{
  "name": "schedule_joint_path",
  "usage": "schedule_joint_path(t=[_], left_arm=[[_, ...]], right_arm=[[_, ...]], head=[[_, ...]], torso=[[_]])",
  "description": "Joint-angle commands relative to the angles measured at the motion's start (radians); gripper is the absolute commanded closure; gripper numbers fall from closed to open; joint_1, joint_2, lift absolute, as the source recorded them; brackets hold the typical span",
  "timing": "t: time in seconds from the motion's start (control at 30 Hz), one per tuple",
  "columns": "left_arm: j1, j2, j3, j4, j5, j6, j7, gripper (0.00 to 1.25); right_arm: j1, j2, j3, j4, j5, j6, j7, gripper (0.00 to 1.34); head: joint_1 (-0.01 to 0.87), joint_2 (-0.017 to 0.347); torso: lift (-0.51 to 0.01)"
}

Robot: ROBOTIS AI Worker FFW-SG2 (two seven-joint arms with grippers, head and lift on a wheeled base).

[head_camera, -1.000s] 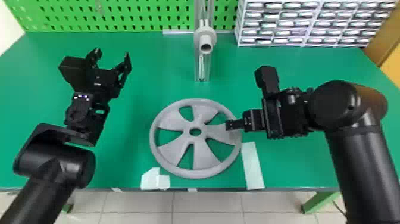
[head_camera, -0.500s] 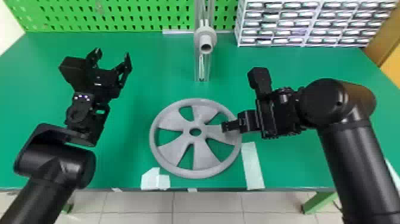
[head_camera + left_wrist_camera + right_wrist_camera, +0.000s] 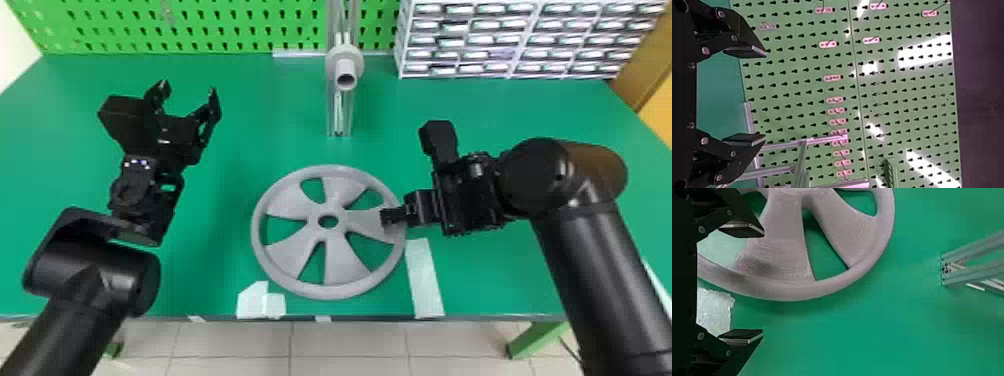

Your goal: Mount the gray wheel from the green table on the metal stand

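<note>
Right jaws: open, astride the edge of the gray five-spoked wheel (image 3: 346,260), flat on green bench (image 3: 210,270), probably for a rim grip; contact unclear | Left jaws: open, empty, well apart | Upright metal stand (image 3: 339,117): beyond right jaws, gray tube (image 3: 345,70) presumably the axle.

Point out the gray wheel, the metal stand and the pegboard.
Gray wheel (image 3: 338,233): head view, on the hub beside its hole.
Metal stand (image 3: 339,112): head view, on the lower upright.
Pegboard (image 3: 807,88): left wrist view, on its perforated face.

Glossy black arms (image 3: 595,280) have rounded joints (image 3: 532,175), screws (image 3: 705,51).
</note>
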Motion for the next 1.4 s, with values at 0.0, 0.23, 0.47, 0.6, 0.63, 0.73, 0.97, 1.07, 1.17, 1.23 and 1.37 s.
schedule_joint_path(t=[0.0,0.23,0.47,0.6,0.63,0.73,0.97,1.07,1.17,1.23,1.37], left_arm=[[0.000,0.000,-0.001,0.000,0.000,-0.002,0.000,0.49],[0.002,0.000,-0.001,0.000,0.000,-0.004,0.000,0.49],[0.002,0.000,-0.001,0.000,0.003,-0.004,0.000,0.49],[0.003,0.000,-0.001,0.000,0.003,-0.005,0.000,0.49],[0.003,0.000,-0.001,0.000,0.003,-0.004,0.000,0.49],[0.003,0.000,-0.001,0.000,0.003,-0.005,0.000,0.49],[0.003,0.000,-0.001,0.000,0.005,-0.007,0.000,0.49],[0.003,0.000,-0.001,0.000,0.005,-0.007,0.000,0.49],[0.003,0.000,-0.002,0.000,0.005,-0.007,0.002,0.49],[0.003,0.000,-0.002,0.000,0.005,-0.007,0.002,0.49],[0.003,0.000,-0.002,0.000,0.005,-0.008,0.002,0.49]], right_arm=[[-0.010,-0.004,0.002,0.022,0.032,-0.022,0.020,0.38],[-0.032,-0.001,0.028,0.065,0.196,-0.082,0.173,0.38],[-0.055,0.008,0.058,0.128,0.317,-0.168,0.319,0.38],[-0.066,0.015,0.068,0.163,0.377,-0.226,0.403,0.38],[-0.069,0.016,0.071,0.172,0.392,-0.238,0.425,0.38],[-0.081,0.021,0.074,0.202,0.418,-0.258,0.457,0.38],[-0.098,0.022,0.094,0.281,0.472,-0.327,0.547,0.39],[-0.106,0.024,0.101,0.317,0.503,-0.369,0.590,0.40],[-0.109,0.024,0.106,0.329,0.524,-0.396,0.612,0.40],[-0.110,0.024,0.110,0.330,0.534,-0.401,0.616,0.40],[-0.115,0.024,0.117,0.338,0.552,-0.412,0.630,0.42]], head=[[0.868,0.052],[0.868,0.052],[0.868,0.052],[0.868,0.052],[0.868,0.052],[0.868,0.052],[0.868,0.052],[0.868,0.052],[0.868,0.052],[0.868,0.052],[0.868,0.052]], torso=[[-0.093],[-0.093],[-0.093],[-0.093],[-0.093],[-0.093],[-0.093],[-0.093],[-0.093],[-0.093],[-0.093]])
